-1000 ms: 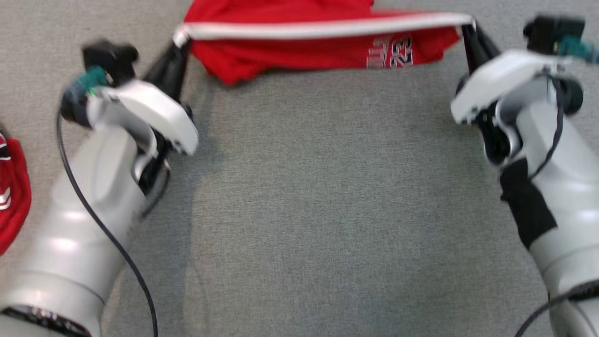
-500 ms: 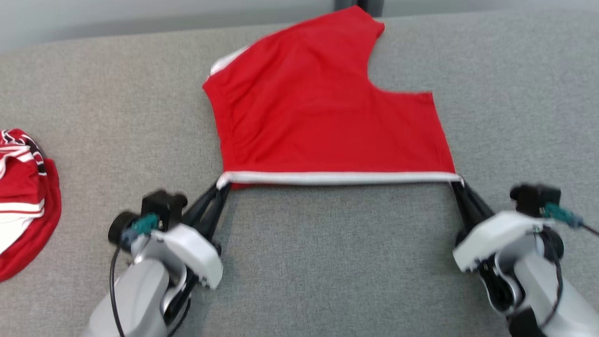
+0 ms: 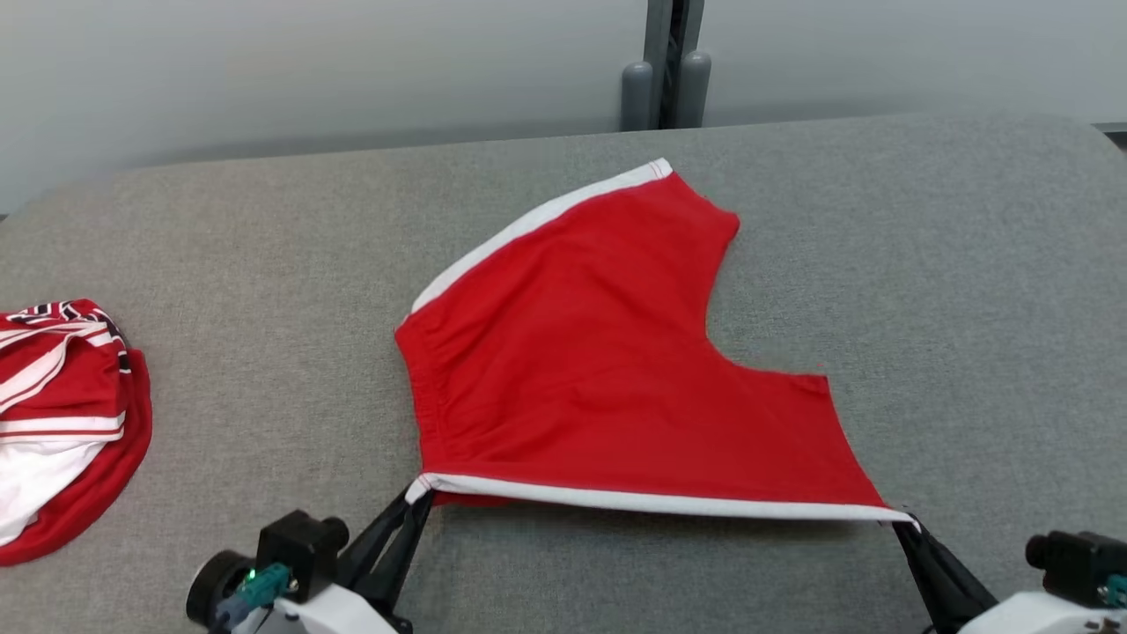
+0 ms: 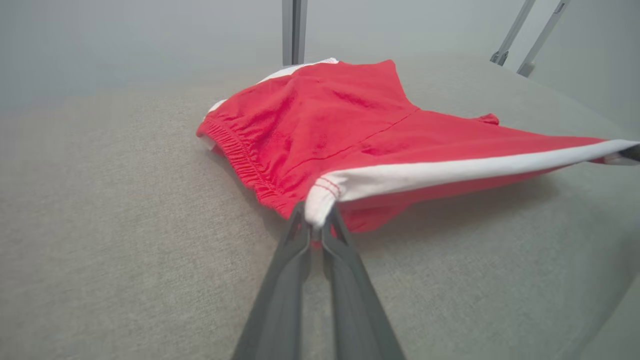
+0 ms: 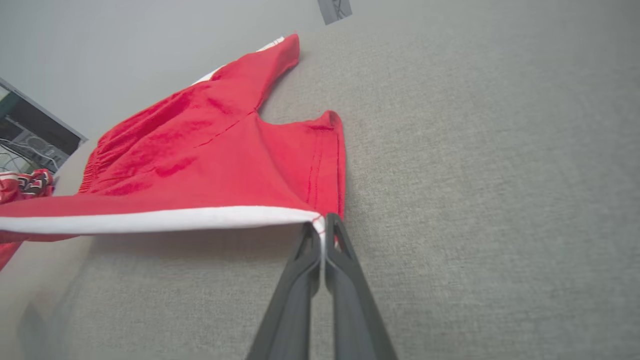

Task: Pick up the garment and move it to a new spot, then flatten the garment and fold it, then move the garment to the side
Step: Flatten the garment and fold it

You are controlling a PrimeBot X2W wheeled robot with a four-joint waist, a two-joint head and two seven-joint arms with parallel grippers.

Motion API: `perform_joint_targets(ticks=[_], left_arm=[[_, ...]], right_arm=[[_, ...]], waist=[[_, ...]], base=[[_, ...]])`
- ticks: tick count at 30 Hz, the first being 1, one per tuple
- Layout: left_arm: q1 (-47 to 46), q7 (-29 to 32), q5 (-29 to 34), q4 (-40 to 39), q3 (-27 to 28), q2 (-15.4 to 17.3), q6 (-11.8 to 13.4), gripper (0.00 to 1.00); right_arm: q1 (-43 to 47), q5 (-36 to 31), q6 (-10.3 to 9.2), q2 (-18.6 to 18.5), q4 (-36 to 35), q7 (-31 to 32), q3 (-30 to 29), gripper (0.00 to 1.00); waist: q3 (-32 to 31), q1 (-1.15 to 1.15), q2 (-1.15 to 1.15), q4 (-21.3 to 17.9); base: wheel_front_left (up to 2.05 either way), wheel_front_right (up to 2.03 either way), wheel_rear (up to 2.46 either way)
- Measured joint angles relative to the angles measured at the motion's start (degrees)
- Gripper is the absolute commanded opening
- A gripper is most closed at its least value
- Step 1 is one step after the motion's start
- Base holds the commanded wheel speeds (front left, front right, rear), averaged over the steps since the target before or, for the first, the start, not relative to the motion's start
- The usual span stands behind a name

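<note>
The garment (image 3: 607, 361) is a pair of red shorts with white side stripes, spread over the grey padded table (image 3: 951, 264). Its near edge is a white stripe (image 3: 651, 500) pulled taut between both grippers and lifted a little off the surface. My left gripper (image 3: 421, 495) is shut on the stripe's left corner, next to the elastic waistband (image 4: 240, 155). My right gripper (image 3: 900, 521) is shut on the stripe's right corner at the leg hem. The left wrist view shows the garment (image 4: 340, 130) with my left gripper (image 4: 315, 220) pinching white cloth. My right gripper (image 5: 322, 227) pinches the garment (image 5: 210, 145) likewise.
A second red and white garment (image 3: 62, 423) lies bunched at the table's left edge. A grey post (image 3: 669, 62) stands behind the table's far edge against a pale wall. Bare grey table lies to the right of the shorts and between my grippers.
The head camera has tilted up, so the whole picture shifted down. Both grippers kept their hold on the white stripe and drew the shorts toward me.
</note>
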Motion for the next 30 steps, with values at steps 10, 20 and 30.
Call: perform_joint_targets(ticks=[10, 20, 30], left_arm=[[12.0, 7.2, -1.8, -21.0, 1.2, 4.4, 9.3, 0.0], [5.8, 7.8, -1.9, -20.5, 1.7, 3.4, 7.3, 0.0], [-8.6, 5.2, -3.5, -9.8, 2.3, -1.8, 1.0, 0.0]], right_arm=[[12.1, -8.1, 0.0, 5.8, -22.5, 13.6, -10.4, 0.0], [-3.6, -12.3, 0.01, 3.7, -17.9, 12.5, -11.3, 0.0], [-32.1, -10.6, 0.0, -4.8, 1.4, 10.0, -3.3, 0.0]], waist=[[-0.5, 0.0, 0.0, -0.1], [2.7, 0.0, 0.0, 1.4], [9.1, 0.0, 0.0, 6.3]], base=[[0.0, 0.0, 0.0], [0.0, 0.0, 0.0], [0.0, 0.0, 0.0]])
